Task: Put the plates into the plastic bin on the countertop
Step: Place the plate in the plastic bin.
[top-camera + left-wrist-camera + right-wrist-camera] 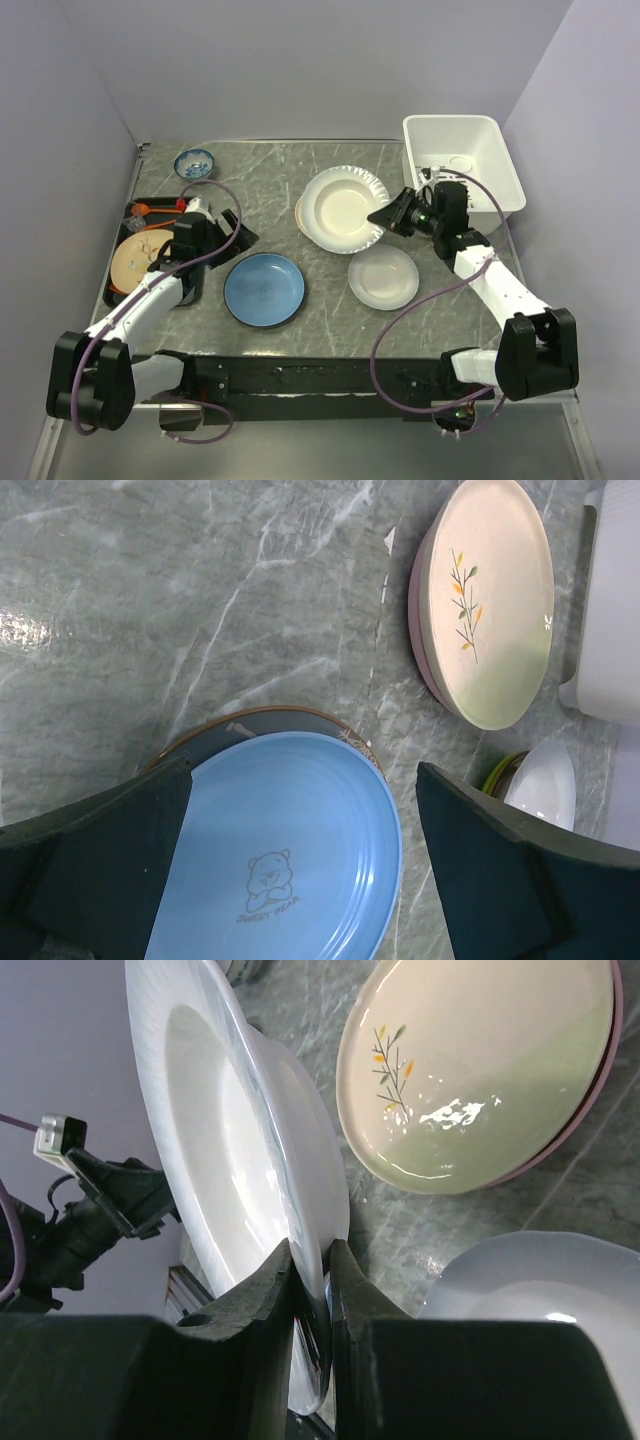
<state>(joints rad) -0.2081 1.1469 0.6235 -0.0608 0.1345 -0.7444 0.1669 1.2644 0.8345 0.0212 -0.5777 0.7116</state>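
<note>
My right gripper (385,215) is shut on the rim of a white plate (343,206) and holds it tilted above a cream leaf-sprig plate (470,1070) that lies on a pink plate. In the right wrist view the white plate (230,1160) is pinched between my right gripper's (312,1260) jaws. The white plastic bin (470,135) stands at the back right on the countertop (260,170). A blue plate (264,289) lies front centre. My left gripper (305,775) is open and empty above the blue plate (290,850), which lies on a brown-rimmed plate.
A pale white plate (384,277) lies on a green one right of the blue plate. A black tray (190,290) at the left holds an orange-rimmed plate (135,262). A small blue-and-white bowl (194,162) sits at the back left. Walls enclose three sides.
</note>
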